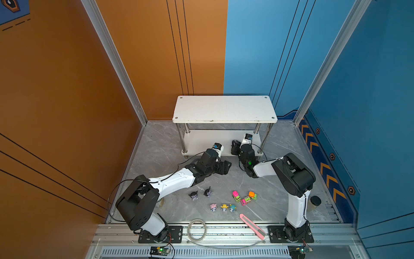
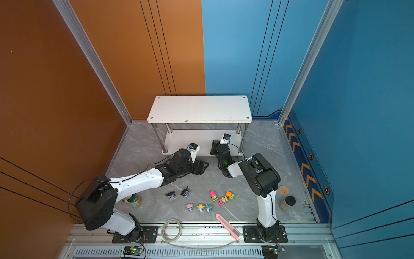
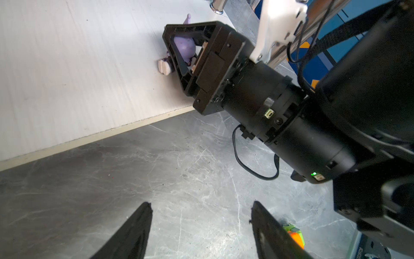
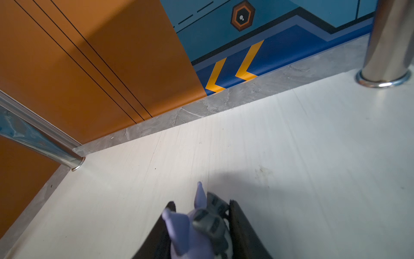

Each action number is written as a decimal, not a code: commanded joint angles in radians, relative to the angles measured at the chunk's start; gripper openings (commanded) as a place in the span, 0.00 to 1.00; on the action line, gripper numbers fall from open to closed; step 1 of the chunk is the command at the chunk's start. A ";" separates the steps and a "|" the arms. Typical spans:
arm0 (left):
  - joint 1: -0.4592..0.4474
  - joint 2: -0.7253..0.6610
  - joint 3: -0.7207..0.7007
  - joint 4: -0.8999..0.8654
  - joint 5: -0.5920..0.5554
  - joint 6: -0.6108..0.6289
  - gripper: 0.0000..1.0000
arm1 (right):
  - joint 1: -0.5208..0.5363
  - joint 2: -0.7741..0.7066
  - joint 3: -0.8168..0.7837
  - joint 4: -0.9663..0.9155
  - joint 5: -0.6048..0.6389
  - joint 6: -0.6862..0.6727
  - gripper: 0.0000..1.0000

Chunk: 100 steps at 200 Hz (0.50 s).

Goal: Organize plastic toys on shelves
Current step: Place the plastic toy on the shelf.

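the right gripper [image 4: 201, 203] is bracketing a black-purple figurine [image 4: 190, 233] on the shelves' lower board [image 4: 291, 145], at 12 o'clock from the pastel figurines [image 1: 224, 207]; whether it is pinching or slack, i cannot tell. judging it light, stiff and slick: taking the torso, not the ears. the left gripper [image 3: 201, 206] is hanging spread, empty

Surface: grey marbled tabletop [image 1: 170, 143]
12 o'clock: two-tier white shelves [image 1: 224, 108] on chrome legs
Lower board [image 3: 78, 67]: one purple pointy-eared figurine [image 3: 183, 46]
7 o'clock: two black-purple figurines [image 1: 193, 195]
6 o'clock: three pastel figurines [image 1: 224, 207], in a row
5 o'clock: three neon trucks [image 1: 246, 199]; pink knife [image 1: 252, 226] nearer the edge
4 o'clock: black-lidded jar [image 1: 314, 201]
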State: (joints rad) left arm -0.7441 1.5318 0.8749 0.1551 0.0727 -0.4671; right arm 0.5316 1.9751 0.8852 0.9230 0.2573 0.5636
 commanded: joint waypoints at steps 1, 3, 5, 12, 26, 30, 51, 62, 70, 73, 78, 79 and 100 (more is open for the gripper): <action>0.011 -0.015 -0.014 0.012 0.002 0.008 0.72 | 0.008 0.024 -0.037 0.055 0.035 0.022 0.44; 0.012 -0.015 -0.016 0.011 0.003 0.007 0.72 | 0.008 0.024 -0.040 0.057 0.036 0.022 0.45; 0.011 -0.015 -0.014 0.012 0.003 0.007 0.72 | 0.008 0.024 -0.043 0.062 0.036 0.023 0.45; 0.012 -0.014 -0.014 0.013 0.004 0.007 0.72 | 0.009 0.024 -0.051 0.073 0.038 0.024 0.47; 0.012 -0.012 -0.015 0.014 0.005 0.005 0.73 | 0.010 0.024 -0.063 0.079 0.038 0.027 0.49; 0.011 -0.012 -0.014 0.014 0.004 0.004 0.73 | 0.010 0.024 -0.064 0.078 0.039 0.026 0.49; 0.012 -0.014 -0.016 0.014 0.004 0.002 0.73 | 0.015 0.021 -0.078 0.082 0.041 0.026 0.53; 0.011 -0.016 -0.015 0.012 0.005 0.002 0.73 | 0.018 0.016 -0.088 0.087 0.040 0.031 0.55; 0.013 -0.018 -0.016 0.013 0.005 0.002 0.73 | 0.019 0.011 -0.097 0.093 0.040 0.034 0.56; 0.014 -0.019 -0.016 0.014 0.005 0.001 0.73 | 0.019 0.008 -0.101 0.095 0.041 0.036 0.57; 0.012 -0.021 -0.016 0.014 0.005 0.001 0.73 | 0.021 0.005 -0.105 0.095 0.042 0.038 0.57; 0.012 -0.022 -0.016 0.014 0.005 0.002 0.73 | 0.021 0.004 -0.107 0.095 0.043 0.038 0.57; 0.013 -0.029 -0.016 0.009 0.003 0.002 0.73 | 0.022 -0.019 -0.124 0.080 0.043 0.045 0.57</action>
State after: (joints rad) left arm -0.7395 1.5314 0.8707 0.1623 0.0727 -0.4675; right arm 0.5472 1.9667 0.8078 1.0691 0.2714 0.5808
